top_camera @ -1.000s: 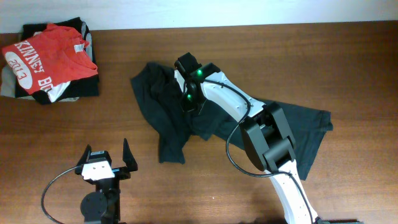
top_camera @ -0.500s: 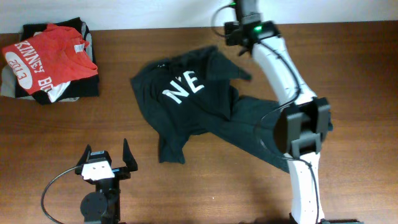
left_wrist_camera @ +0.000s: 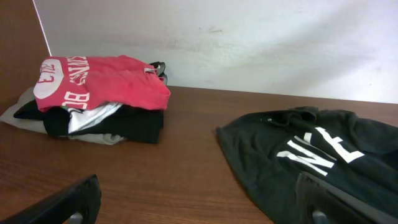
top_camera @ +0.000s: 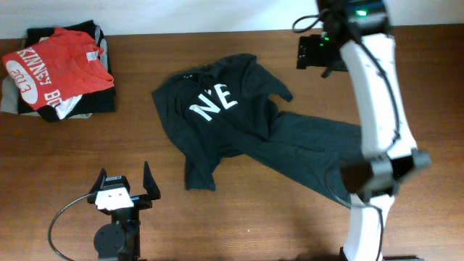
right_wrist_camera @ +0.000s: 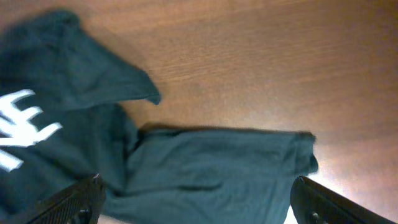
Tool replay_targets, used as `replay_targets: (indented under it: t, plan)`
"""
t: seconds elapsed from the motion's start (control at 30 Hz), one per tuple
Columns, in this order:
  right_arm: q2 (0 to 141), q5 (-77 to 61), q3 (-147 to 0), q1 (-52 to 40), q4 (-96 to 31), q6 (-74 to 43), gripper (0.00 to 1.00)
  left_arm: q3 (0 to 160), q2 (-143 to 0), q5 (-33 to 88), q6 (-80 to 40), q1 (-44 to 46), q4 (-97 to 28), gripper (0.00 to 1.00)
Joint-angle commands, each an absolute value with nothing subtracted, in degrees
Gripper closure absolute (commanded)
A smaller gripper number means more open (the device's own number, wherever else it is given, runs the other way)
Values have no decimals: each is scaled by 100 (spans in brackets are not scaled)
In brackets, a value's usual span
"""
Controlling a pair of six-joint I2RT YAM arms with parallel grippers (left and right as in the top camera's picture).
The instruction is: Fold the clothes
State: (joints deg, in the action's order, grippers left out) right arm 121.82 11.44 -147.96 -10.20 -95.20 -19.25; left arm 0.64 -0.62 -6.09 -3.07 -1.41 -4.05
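**As the right arm (top_camera: pixel 377 94) stretches to the far edge, one black T-shirt (top_camera: pixel 217 109) lies loose**

The right tool (top_camera: pixel 312 52) hangs above the worktop (top_camera: pixel 420 80), fingers apart, gripping nothing. The left tool (top_camera: pixel 125 185) hovers at the near edge, likewise spread. The single black T-shirt sprawls diagonally mid-worktop, collar far-left, hem near-right. One red T-shirt (top_camera: pixel 54 65) tops a stack (top_camera: pixel 80 107).

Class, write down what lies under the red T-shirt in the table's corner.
Under the red T-shirt sits a pile of folded garments: black, white and grey layers show at its edges. How many pieces, and any print on them, is covered.
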Motion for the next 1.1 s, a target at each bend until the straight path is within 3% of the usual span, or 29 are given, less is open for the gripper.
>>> replay_targets:
  t: [0.0, 0.17, 0.33, 0.5, 0.6, 0.7, 0.83, 1.0, 1.07]
  plan:
    - [11310, 856, -14820, -1057, -9734, -2196, 1, 51, -40, -672, -301, -128, -414, 1]
    - [10320, 220, -14296, -1197, -9734, -2193, 1, 51, -40, -694, -298, -128, -395, 1]
    - [9273, 222, -12350, -1946, -9682, -2659, 1, 54, -40, -545, -331, -128, -388, 1]
    - [9181, 952, -10009, -2480, -8888, -3883, 1, 54, -40, 2117, -499, -128, 425, 1]
    - [9179, 958, -9515, -2462, -8501, -4145, 1, 204, -45, 2467, -989, -128, 932, 1]
    - [9015, 1153, -9546, -2429, -8468, -4136, 1, 751, -368, 2786, -1153, -126, 506, 1]
    - [8606, 1444, -9548, -1949, -8224, -4136, 1, 2003, -1802, 3072, -943, -126, -248, 1]
    - [8536, 1035, -9546, -937, -8226, -3822, 1, 4410, -4412, 3430, -209, -110, -2440, 1]
    - [8558, 871, -9546, -578, -8226, -3524, 1, 5013, -5297, 4224, -161, -110, -3124, 1]
